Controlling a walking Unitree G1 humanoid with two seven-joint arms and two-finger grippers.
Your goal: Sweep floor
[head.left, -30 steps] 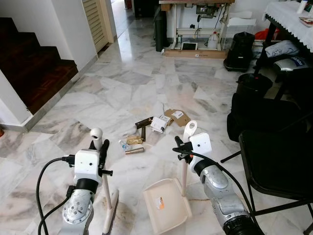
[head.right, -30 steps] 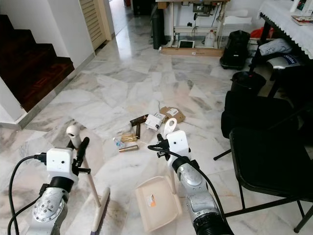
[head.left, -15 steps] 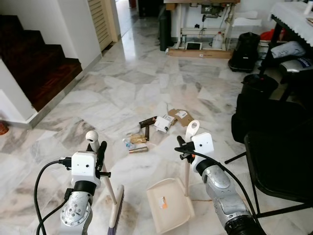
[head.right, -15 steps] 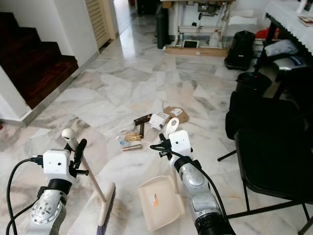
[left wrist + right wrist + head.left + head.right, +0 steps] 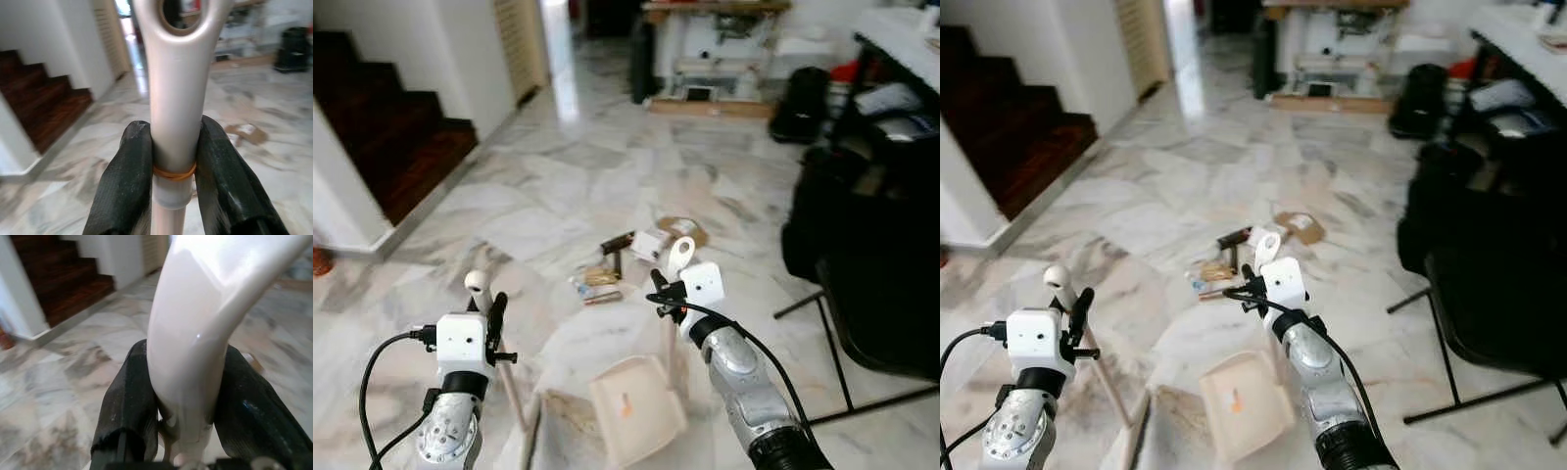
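A cream broom handle stands in my left gripper, which is shut on it near its top; the broom head rests on the marble floor beside a brown-veined patch. In the left wrist view both black fingers clamp the handle right at a rubber band. My right gripper is shut on the upright handle of the cream dustpan, whose tray lies on the floor. Litter lies ahead: wrappers, small boxes and a cardboard piece.
Dark wooden stairs rise at the left beside a white wall. Black chairs crowd the right side. A desk and a black bag stand at the far end. Open marble floor stretches ahead.
The whole picture has shifted and blurred, so the camera is moving. Both grippers keep their hold. The left gripper and the broom now sit a little further left.
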